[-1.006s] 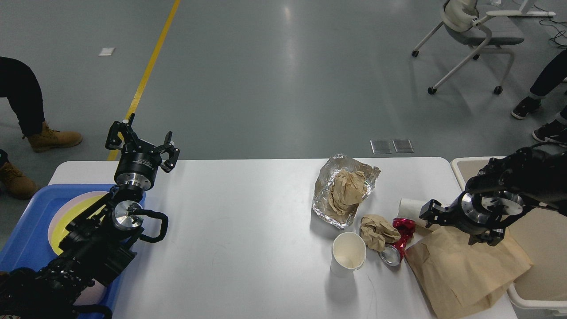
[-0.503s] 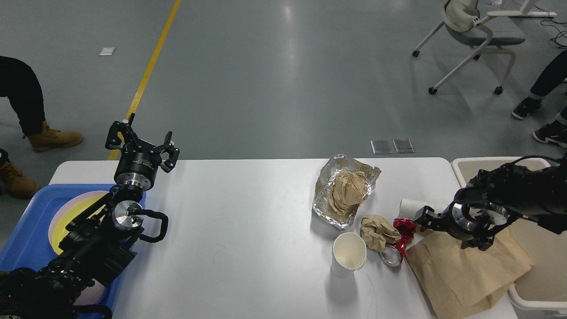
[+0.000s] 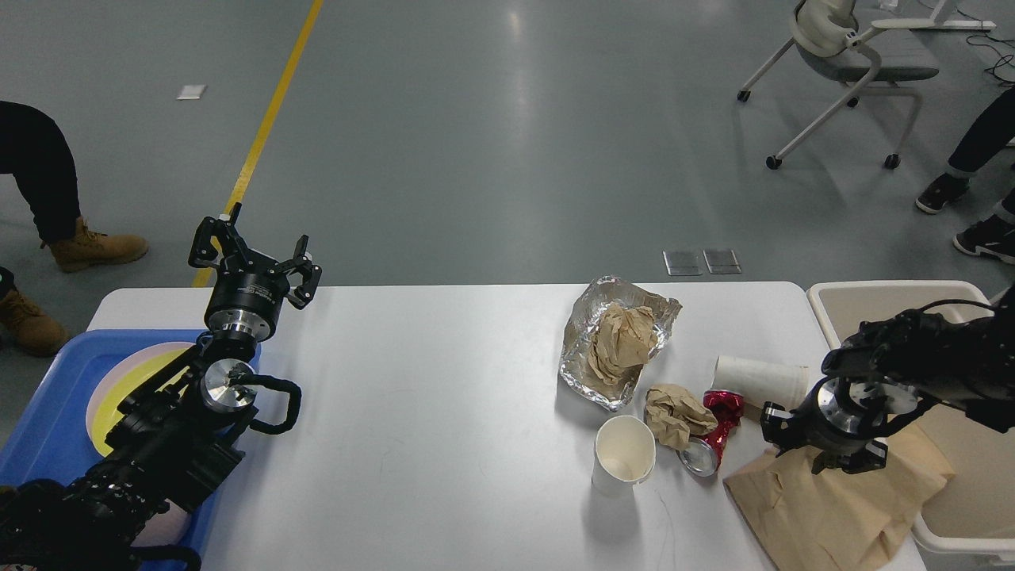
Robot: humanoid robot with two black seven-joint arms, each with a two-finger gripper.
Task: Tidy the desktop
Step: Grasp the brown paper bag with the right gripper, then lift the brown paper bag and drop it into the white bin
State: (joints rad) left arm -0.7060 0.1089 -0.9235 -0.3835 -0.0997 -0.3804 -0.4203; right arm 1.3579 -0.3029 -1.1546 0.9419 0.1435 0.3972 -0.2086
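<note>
The worktop [image 3: 444, 381] filled the lower half of the head view, a white rectangle with rounded corners whose long axis ran left to right, its near edge cut off by the bottom of the view and its far edge facing the grey floor.

Nearest, at the near right corner, a flat brown paper bag [image 3: 825, 511] lay with one end hanging over the right edge. The right gripper [image 3: 821, 440] was low over the bag's far edge; seen end-on and dark, its jaws could not be told apart or together. Beyond the right edge stood a cream bin [image 3: 951, 547].

At the near left edge a blue tray [image 3: 47, 428] held a yellow and pink plate [image 3: 131, 373], partly hidden by the left arm.

Right of centre an upright paper cup [image 3: 625, 452] stood with its mouth up. Just beside it lay a crumpled brown paper ball [image 3: 674, 412], touching a crushed red can [image 3: 714, 432]. Behind the can a second paper cup [image 3: 761, 381] lay on its side.

Farther back, a sheet of foil [image 3: 583, 357] cradled a wad of brown paper [image 3: 622, 341] near the far edge.

At the far left corner the left gripper [image 3: 255, 252] was raised, its jaws apart and holding nothing.
</note>
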